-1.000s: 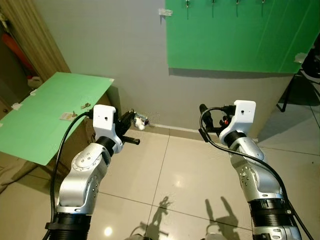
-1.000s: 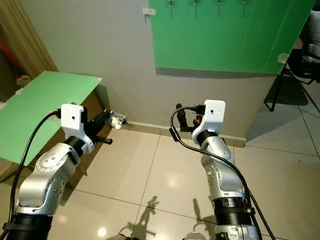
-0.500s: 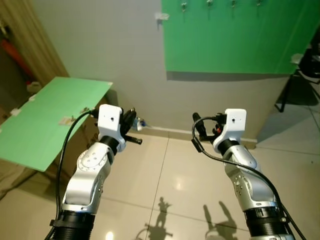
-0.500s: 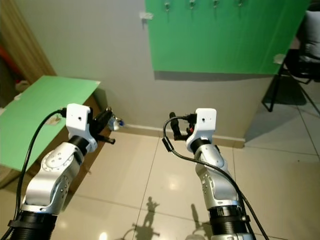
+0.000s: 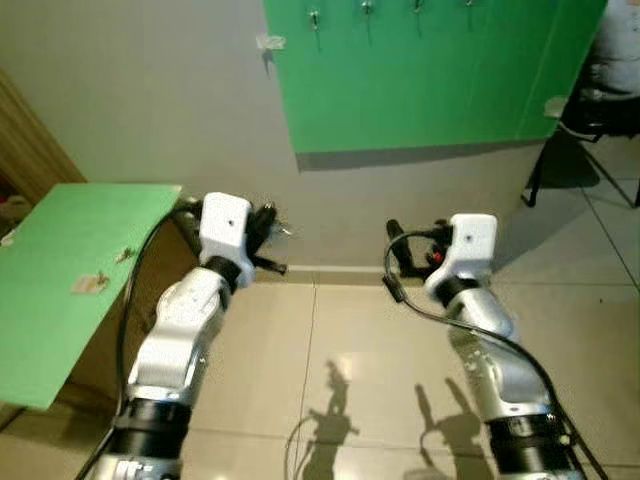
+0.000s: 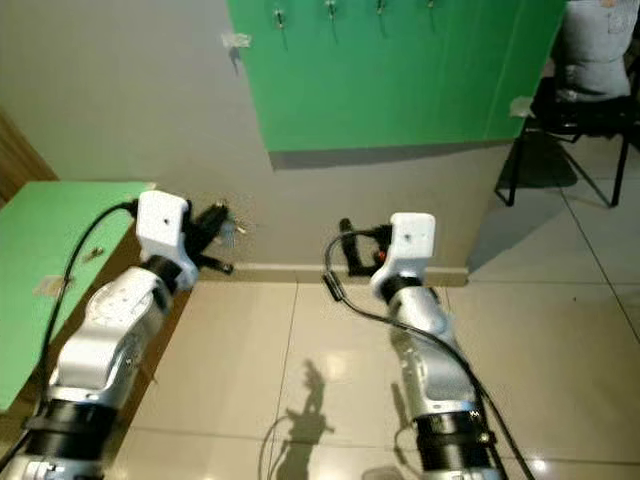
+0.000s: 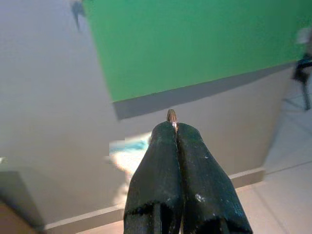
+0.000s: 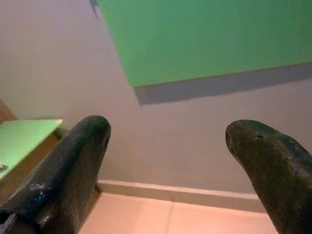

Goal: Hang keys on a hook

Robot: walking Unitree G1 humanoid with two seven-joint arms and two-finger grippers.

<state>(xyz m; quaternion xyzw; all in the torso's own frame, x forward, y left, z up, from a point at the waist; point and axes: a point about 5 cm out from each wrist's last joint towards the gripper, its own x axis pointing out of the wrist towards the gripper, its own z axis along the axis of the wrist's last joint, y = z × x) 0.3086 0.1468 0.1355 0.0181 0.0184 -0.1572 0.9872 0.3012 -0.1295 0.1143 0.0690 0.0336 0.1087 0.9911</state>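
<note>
My left gripper [image 5: 268,220] is raised in front of the grey wall, shut on the keys [image 5: 284,231]. In the left wrist view its fingers [image 7: 161,161] are pressed together, with a small brass tip of the keys [image 7: 171,116] poking out between them. A row of metal hooks [image 5: 314,18] lines the top of the green board [image 5: 420,80] on the wall, well above and to the right of that gripper. My right gripper [image 5: 395,240] is held at about the same height, open, with nothing between its fingers [image 8: 78,161].
A green-topped table [image 5: 60,270] stands at the left with small bits [image 5: 90,284] on it. A black chair [image 5: 575,120] with a grey cushion on it is at the far right. A small white piece of the keys' bunch hangs from my left gripper. Tiled floor lies below.
The camera has swung and moved nearer the wall, so the table has slid left and the hooks sit more central. My left gripper has risen slightly with the keys.
</note>
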